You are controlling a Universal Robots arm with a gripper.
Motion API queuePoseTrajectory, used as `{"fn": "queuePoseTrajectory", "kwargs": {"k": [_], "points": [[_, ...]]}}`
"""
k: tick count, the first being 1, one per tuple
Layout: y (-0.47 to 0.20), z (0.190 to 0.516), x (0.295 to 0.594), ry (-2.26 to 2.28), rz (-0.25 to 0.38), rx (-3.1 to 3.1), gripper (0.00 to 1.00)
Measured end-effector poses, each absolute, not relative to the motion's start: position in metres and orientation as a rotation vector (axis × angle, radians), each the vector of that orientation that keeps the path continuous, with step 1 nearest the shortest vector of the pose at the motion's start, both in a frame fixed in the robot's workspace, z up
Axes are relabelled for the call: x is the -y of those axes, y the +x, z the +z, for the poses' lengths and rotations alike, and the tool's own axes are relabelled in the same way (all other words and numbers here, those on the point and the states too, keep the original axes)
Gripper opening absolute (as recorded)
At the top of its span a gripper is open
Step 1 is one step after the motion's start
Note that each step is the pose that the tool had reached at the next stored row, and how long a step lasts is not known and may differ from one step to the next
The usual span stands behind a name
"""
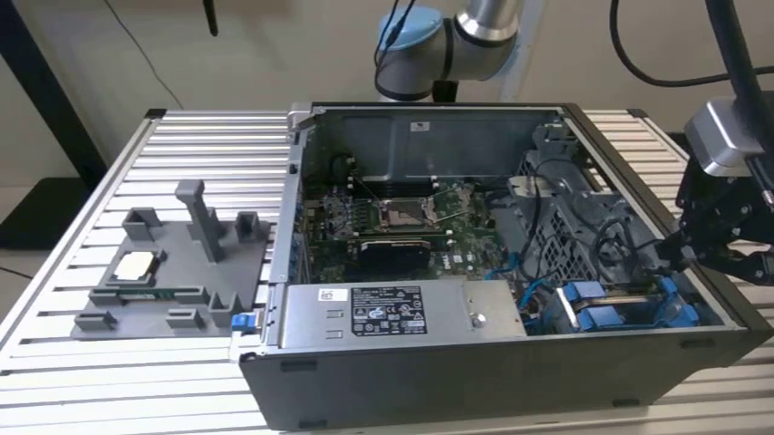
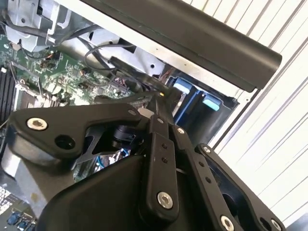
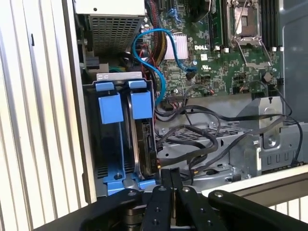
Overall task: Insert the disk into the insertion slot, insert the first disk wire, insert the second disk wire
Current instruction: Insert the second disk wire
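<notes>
Ribbed silver aluminium worktop point(image 1: 181, 136) carries an open dark grey metal computer case point(image 1: 484, 381); inside it lie a green motherboard point(image 1: 387, 217), a grey labelled power-supply box point(image 1: 387, 313) and, at about four o'clock in the exterior view, the narrow dark grey insertion slot point(image 3: 89, 139) with blue plastic edges; the silver-grey disk point(image 3: 146, 144) in its bright blue carrier stands edge-on in one compartment and looks seated, while the neighbouring compartment shows a blue frame and looks hollow. At nine o'clock of the case a grey plastic fixture tray point(image 1: 181, 245) holds a pale square chip point(image 1: 133, 265) and a green strip point(image 1: 179, 293).

The black end effector point(image 3: 169, 174) hangs just at the disk's exposed end, its fingers point(image 3: 165, 192) pressed together; whether anything thin is pinched between them I cannot tell. The likeliest trouble is the loose black wires point(image 3: 192, 139) looping just beside the fingertips; they could snag and drag. A plug offered crooked could jam or bend the disk's contacts; the blue cable point(image 3: 149, 57) lies near too.
</notes>
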State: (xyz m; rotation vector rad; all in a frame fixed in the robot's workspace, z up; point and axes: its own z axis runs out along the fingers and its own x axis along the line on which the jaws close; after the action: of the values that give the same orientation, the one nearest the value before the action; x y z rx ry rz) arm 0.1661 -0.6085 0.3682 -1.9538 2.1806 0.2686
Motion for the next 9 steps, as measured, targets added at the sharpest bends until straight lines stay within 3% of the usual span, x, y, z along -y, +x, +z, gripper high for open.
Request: {"fn": "queuePoseTrajectory", "kwargs": {"k": [5, 9], "points": [[0.1679, 0.3677, 0.6084, -1.991, 0.183, -2.228, 0.11], [0.1699, 0.3673, 0.6084, -1.986, 0.183, -2.235, 0.12]]}}
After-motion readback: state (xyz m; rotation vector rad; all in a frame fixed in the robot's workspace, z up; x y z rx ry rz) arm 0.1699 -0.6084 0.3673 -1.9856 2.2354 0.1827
